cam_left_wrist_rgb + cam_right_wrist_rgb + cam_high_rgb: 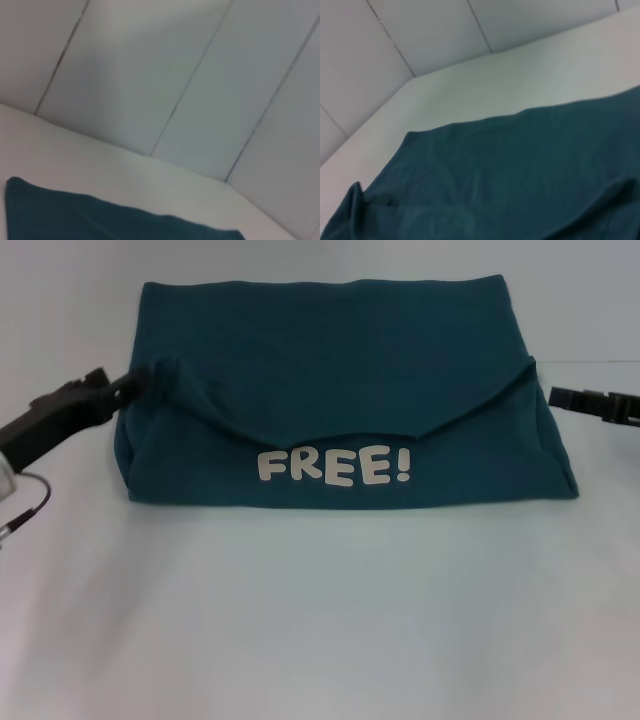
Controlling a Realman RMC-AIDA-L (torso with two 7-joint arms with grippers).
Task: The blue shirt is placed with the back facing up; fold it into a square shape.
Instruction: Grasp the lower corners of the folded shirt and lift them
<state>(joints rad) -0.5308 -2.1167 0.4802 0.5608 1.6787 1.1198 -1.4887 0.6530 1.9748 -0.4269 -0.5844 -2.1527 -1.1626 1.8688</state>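
My blue shirt [340,390] lies in the middle of the white table [320,620], already doubled into a wide block: a flap is drawn down over it from the far side, its edge sagging in a shallow curve just above the cream "FREE!" lettering [333,467]. My left gripper [128,385] sits at the shirt's left edge, fingers open at a small bunched peak of the flap's corner. My right gripper [556,396] hangs just off the right edge, apart from the cloth; I cannot tell how its fingers stand. The risk I judge greatest is lopsidedness: if only my left side takes hold of fabric, any pull would drag that corner and skew the flap, while the right corner, resting free at the far edge, stays put. If the pinch is shallow, soft cotton could slip out mid-move and the flap would slump. If I grip through more than one layer I would lift the whole block and undo the fold beneath. The block is also wider than it is deep, so a square needs the sides brought in; doing that with the curved flap edge unsmoothed would lock in wrinkles.
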